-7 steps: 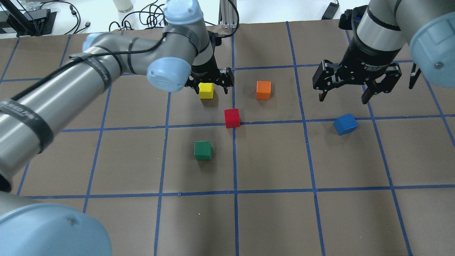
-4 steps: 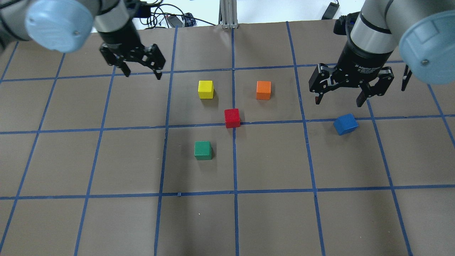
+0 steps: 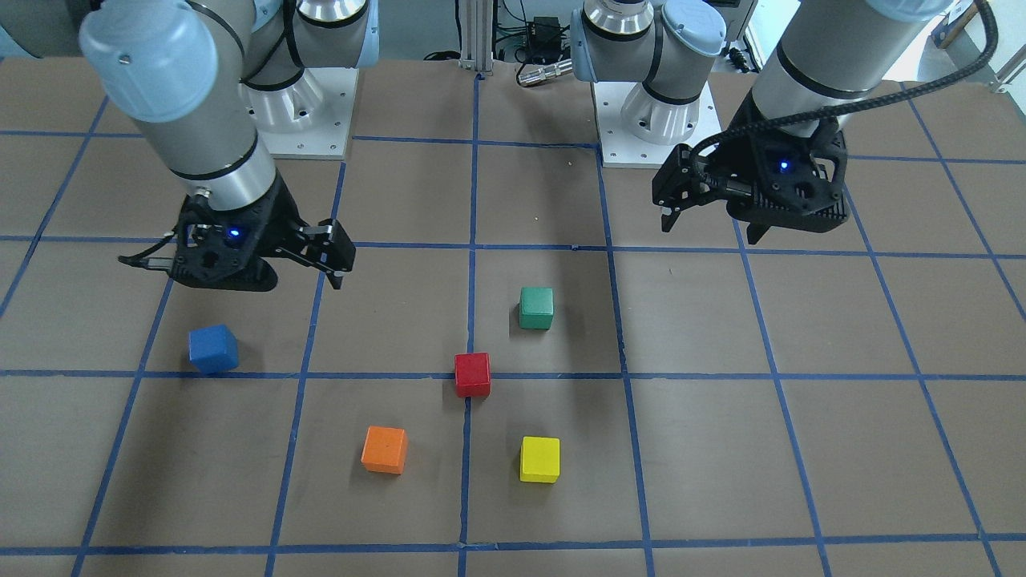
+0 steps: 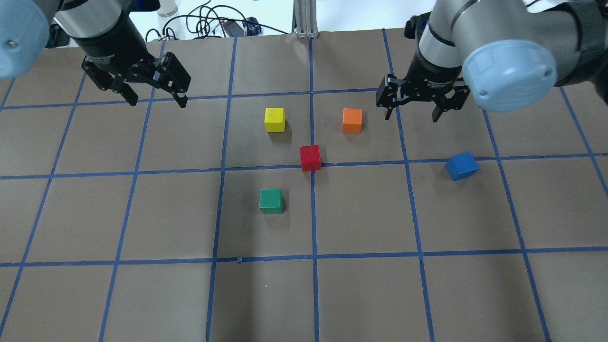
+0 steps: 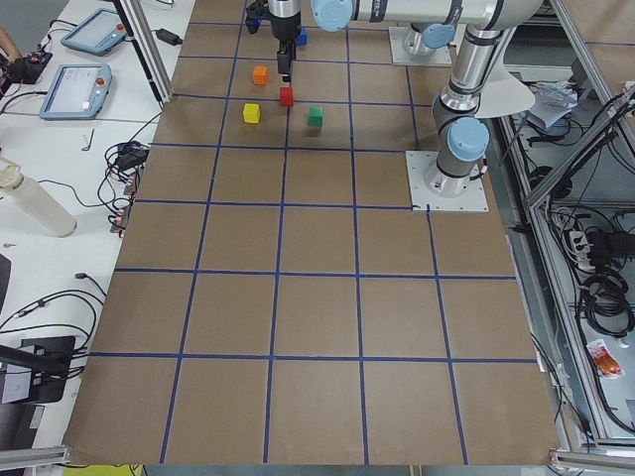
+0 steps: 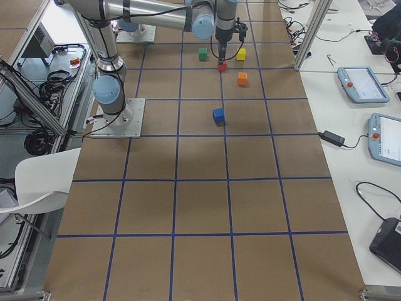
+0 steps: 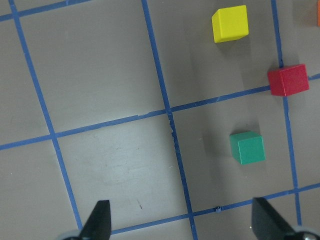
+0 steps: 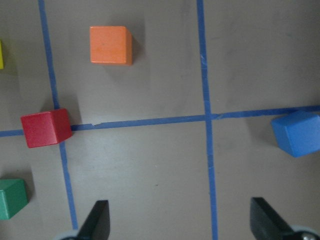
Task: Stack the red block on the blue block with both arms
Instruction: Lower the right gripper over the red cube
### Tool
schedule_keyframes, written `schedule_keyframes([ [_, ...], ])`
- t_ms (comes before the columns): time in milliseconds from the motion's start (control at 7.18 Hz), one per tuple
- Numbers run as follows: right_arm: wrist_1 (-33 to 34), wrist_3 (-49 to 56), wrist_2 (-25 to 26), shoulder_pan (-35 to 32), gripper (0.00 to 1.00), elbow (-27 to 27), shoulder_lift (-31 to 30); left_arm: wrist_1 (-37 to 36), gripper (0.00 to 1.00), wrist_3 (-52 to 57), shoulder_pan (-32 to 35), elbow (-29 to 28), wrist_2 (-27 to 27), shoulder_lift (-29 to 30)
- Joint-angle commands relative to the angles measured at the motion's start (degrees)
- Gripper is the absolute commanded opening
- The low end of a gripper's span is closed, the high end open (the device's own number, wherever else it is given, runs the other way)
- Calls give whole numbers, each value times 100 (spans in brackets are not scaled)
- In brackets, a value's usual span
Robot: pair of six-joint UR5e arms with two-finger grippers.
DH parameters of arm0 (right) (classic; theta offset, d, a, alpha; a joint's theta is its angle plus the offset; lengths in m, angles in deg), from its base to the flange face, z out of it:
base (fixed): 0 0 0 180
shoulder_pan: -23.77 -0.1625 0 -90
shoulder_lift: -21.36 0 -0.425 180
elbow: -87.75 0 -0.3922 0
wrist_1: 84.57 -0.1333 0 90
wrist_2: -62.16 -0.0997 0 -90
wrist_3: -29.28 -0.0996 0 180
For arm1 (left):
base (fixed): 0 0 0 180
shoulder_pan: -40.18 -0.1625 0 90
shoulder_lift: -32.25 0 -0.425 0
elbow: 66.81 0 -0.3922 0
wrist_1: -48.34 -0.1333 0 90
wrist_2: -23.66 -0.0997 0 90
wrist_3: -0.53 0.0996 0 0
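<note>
We draw our left gripper (image 4: pixel 155 99) back from the middle of the table (image 4: pixel 361 294). A second ago it sat over the yellow block (image 4: pixel 275 119); now it hangs in the upper left of the overhead view, well apart from every cube. Its jaws are spread wide with nothing between them. The yellow block stands where it was, so we read that visit as a false start, not a grasp.

Our right gripper (image 4: pixel 411 114) shifts too, sliding from the upper right of the frame, above the blue block (image 4: pixel 461 166), toward the centre. It now hovers just right of the orange block (image 4: pixel 352 120), its jaws also parted and empty.

None of the cubes has moved. The red block (image 4: pixel 310 157) rests on the table at the centre of the overhead view, at a crossing of the blue tape lines. The green block (image 4: pixel 271 200) lies below it and to its left. The blue block sits alone at the right of the frame, turned askew to the grid.

We judge that no part of the task is done yet: the red block is not lifted and the blue block is bare on top. The right gripper's drift toward the centre suggests we may be lining it up on the red block, while the left arm clears out of the way.
</note>
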Motion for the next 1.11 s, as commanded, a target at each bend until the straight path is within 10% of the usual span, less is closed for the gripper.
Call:
schedule_keyframes([
  [0, 642, -808, 12, -685, 100, 24, 424, 23, 100, -244, 116, 62, -379, -159],
  [975, 1952, -856, 162, -1382, 100, 60, 1593, 24, 100, -597, 134, 88, -330, -161],
])
